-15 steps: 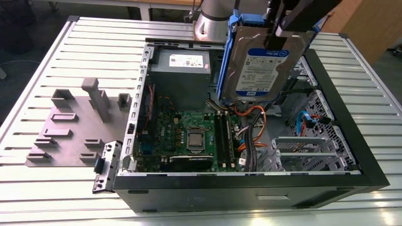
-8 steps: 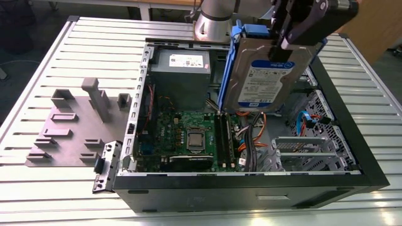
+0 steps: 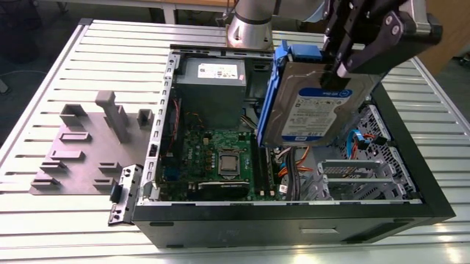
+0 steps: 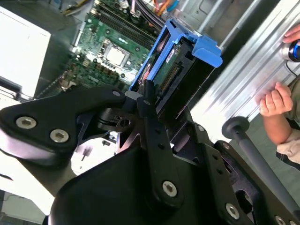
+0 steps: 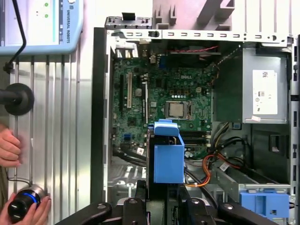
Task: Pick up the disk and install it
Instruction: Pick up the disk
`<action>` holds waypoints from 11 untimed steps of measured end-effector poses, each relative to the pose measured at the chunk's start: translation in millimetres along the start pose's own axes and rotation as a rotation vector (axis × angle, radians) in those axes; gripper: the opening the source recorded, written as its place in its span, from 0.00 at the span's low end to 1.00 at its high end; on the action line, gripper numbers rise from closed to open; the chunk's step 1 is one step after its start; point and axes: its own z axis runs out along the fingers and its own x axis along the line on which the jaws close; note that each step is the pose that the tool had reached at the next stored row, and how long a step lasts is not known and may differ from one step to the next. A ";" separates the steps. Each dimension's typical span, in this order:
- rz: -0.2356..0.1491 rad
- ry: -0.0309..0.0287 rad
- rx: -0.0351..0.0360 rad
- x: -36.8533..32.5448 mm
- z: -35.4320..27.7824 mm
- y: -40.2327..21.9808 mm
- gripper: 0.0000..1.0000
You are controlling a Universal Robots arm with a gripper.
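Observation:
The disk point(image 3: 312, 110), a silver-grey drive with a white-and-blue label in a bright blue carrier, hangs on edge above the open computer case point(image 3: 294, 212). My gripper point(image 3: 339, 77) is shut on its upper end, one black finger lying across the labelled face. In the second wrist view the disk point(image 4: 187, 61) sticks out from my gripper point(image 4: 157, 96) over the motherboard. In the first wrist view the disk point(image 5: 168, 154) rises end-on from my gripper point(image 5: 159, 194), with the case interior behind it.
Inside the case lie a green motherboard point(image 3: 220, 159), a grey power-supply box point(image 3: 213, 82), a metal drive cage point(image 3: 353, 176), orange cables and another blue carrier point(image 5: 262, 204). A grey fixture plate point(image 3: 88, 148) sits at the exterior view's left. A person's hands point(image 5: 9, 147) are beside the case.

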 end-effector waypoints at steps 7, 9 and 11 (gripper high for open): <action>0.000 0.0009 0.0000 15.7 -0.3 -0.2 0.35; 0.000 0.0013 0.0000 19.3 -0.3 -0.2 0.35; 0.000 0.0013 0.0000 20.1 -0.3 -0.2 0.35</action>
